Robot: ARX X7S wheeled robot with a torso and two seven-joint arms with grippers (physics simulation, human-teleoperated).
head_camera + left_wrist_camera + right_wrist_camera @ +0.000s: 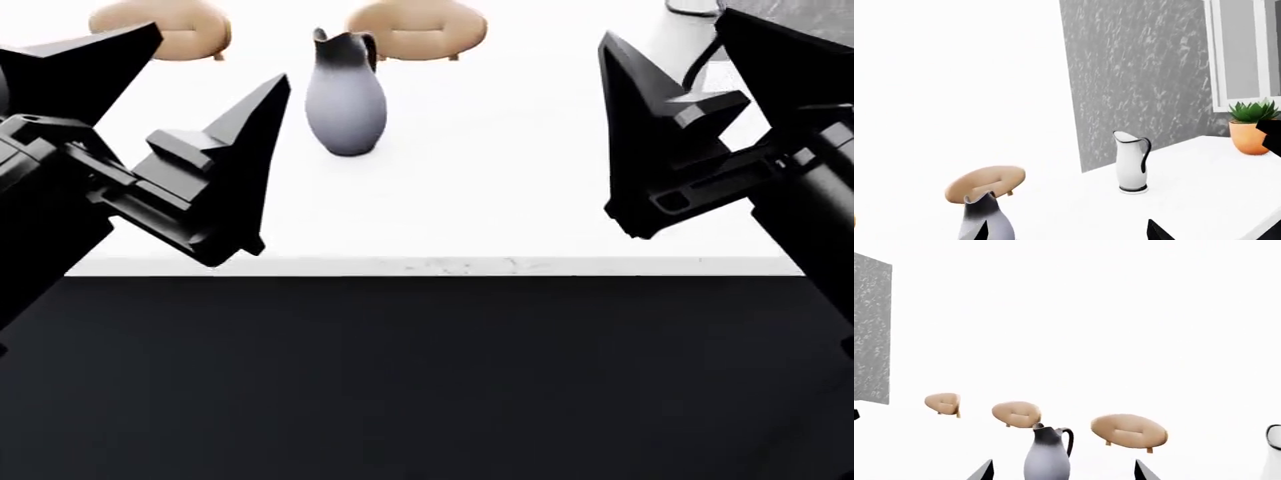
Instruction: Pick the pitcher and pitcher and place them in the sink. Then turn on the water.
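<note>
Blue-grey jug, bulbous, matte, stands upright at 12 o'clock on white counter, handle twd 1. White jug upright. Left gripper & right gripper both spread, nothing held.

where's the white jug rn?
The white jug stands upright on the white counter near the grey wall, with the potted plant further along the counter; the head view shows its rim and part of its handle at the top right edge.
</note>
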